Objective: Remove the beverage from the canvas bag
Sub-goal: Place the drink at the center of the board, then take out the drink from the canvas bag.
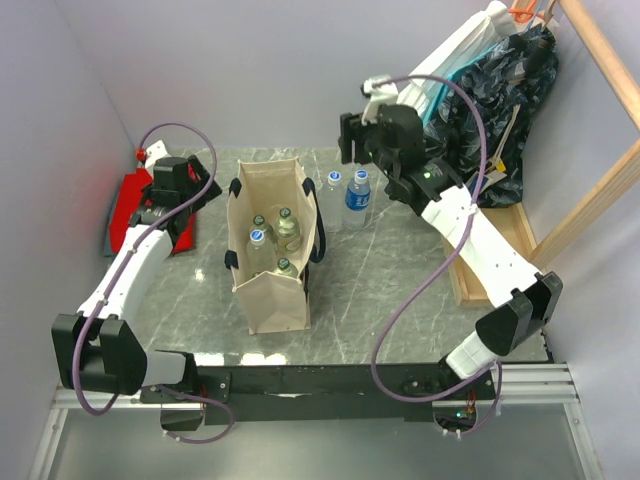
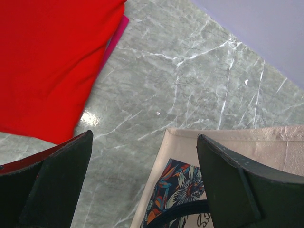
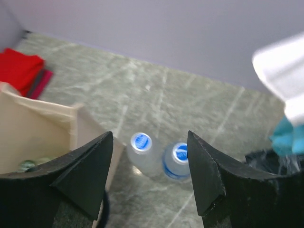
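The beige canvas bag (image 1: 272, 290) with dark strap handles stands open at the table's middle. Four bottles (image 1: 286, 224) stand inside it. Two clear bottles with blue caps (image 1: 358, 193) stand on the table just right of the bag; they also show in the right wrist view (image 3: 141, 148). My left gripper (image 1: 188, 208) is open and empty, left of the bag, above the marble; its view shows the bag's edge (image 2: 247, 137) beside the gripper (image 2: 145, 137). My right gripper (image 1: 348, 138) is open and empty, raised above the two outside bottles (image 3: 149, 135), with the bag (image 3: 38, 128) to its left.
A red folded cloth (image 1: 128, 212) lies at the far left, also in the left wrist view (image 2: 47, 61). Dark patterned fabric (image 1: 500, 110) and white and blue items are piled at the back right. A wooden frame (image 1: 590, 200) stands on the right. Walls close the back and left.
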You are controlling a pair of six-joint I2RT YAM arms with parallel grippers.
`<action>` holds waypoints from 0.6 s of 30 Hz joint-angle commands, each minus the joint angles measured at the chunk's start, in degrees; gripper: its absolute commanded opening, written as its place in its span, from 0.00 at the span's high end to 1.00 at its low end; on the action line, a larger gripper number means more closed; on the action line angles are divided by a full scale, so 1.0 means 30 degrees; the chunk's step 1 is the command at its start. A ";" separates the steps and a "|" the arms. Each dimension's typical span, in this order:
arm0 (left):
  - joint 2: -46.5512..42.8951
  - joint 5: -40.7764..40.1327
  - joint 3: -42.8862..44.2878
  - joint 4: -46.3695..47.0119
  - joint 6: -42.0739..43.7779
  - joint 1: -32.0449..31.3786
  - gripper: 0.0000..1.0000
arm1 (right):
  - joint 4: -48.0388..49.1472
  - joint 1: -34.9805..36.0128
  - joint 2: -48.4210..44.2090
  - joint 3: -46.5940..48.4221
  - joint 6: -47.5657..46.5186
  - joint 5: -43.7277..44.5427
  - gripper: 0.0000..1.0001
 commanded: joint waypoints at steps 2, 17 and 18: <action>-0.0056 -0.0376 0.0744 -0.0024 0.0152 -0.0073 0.04 | -0.3223 0.1613 0.1250 0.3801 -0.0913 -0.0728 0.31; 0.2285 -0.1518 0.4024 -0.1927 0.0211 -0.0044 0.04 | -0.5917 0.3083 0.3448 0.7288 -0.1119 -0.4940 0.35; 0.2463 -0.1722 0.4317 -0.2219 0.0269 -0.0044 0.04 | -0.5919 0.3199 0.3478 0.7289 -0.1119 -0.5177 0.35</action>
